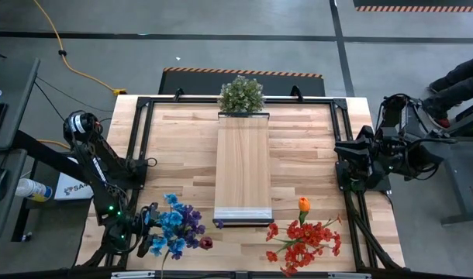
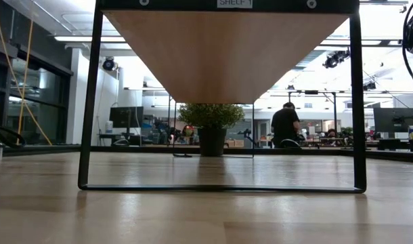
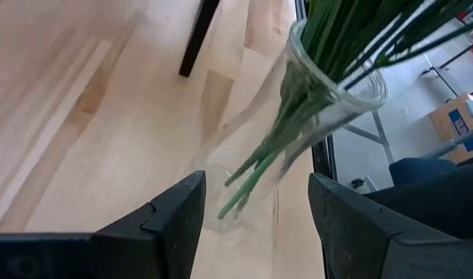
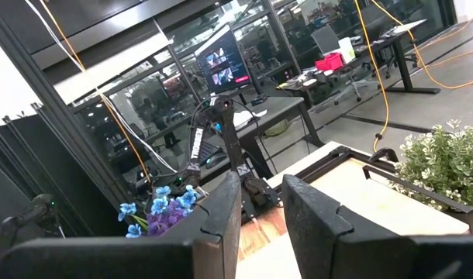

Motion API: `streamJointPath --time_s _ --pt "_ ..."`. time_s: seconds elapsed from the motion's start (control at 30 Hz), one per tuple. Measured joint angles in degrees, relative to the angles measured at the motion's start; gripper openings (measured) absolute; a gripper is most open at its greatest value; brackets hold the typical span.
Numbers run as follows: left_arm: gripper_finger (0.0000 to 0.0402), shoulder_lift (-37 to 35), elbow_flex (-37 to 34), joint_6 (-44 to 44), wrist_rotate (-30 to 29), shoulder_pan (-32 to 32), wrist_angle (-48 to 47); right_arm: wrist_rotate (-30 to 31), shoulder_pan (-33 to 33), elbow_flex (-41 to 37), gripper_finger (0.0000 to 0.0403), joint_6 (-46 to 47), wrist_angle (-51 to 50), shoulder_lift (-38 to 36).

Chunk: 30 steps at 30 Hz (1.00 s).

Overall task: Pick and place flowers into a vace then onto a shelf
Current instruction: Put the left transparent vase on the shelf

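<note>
A clear glass vase (image 3: pixel 306 101) holds green stems (image 3: pixel 298 132). Their blue and purple blooms (image 1: pixel 174 223) show at the table's near left, with a dark red bloom (image 1: pixel 206 242) beside them. My left gripper (image 3: pixel 256 194) (image 1: pixel 146 230) is partly open around the vase. Red flowers (image 1: pixel 302 239) and an orange one (image 1: pixel 304 204) lie flat on the table at the near right. The shelf (image 1: pixel 243 167) stands raised at the table's middle. My right gripper (image 4: pixel 261 186) (image 1: pixel 350 167) waits high at the right edge, slightly open with nothing in it. My left gripper has the vase's narrow lower part (image 3: pixel 221 205) between its two fingers (image 3: pixel 178 213), one on each side. It comes slanting down from the table's left. The vase leans across the wrist view, stems inside. Whether its base rests on the table cannot be told.
A bushy green plant (image 1: pixel 240 94) (image 2: pixel 210 122) stands at the shelf's far end. The shelf's black frame legs (image 2: pixel 88 102) and its underside (image 2: pixel 227 47) fill the low view. A person (image 2: pixel 286 125) sits in the room behind, and another is by the table's right edge (image 1: pixel 461 77).
</note>
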Motion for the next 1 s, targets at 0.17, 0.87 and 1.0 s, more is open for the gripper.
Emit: streamJointPath --time_s 0.17,0.87,1.0 --pt "0.0262 0.0 0.0 2.4 -1.9 0.0 0.4 0.0 0.0 0.0 0.0087 0.0 0.0 0.0" --pt "0.0262 0.0 0.0 7.9 -5.8 0.1 0.0 0.0 0.0 0.0 0.0087 0.0 0.0 0.0" --pt "0.0262 0.0 0.0 8.7 -5.5 1.5 0.3 0.0 0.0 0.0 0.0087 0.0 0.0 0.0"
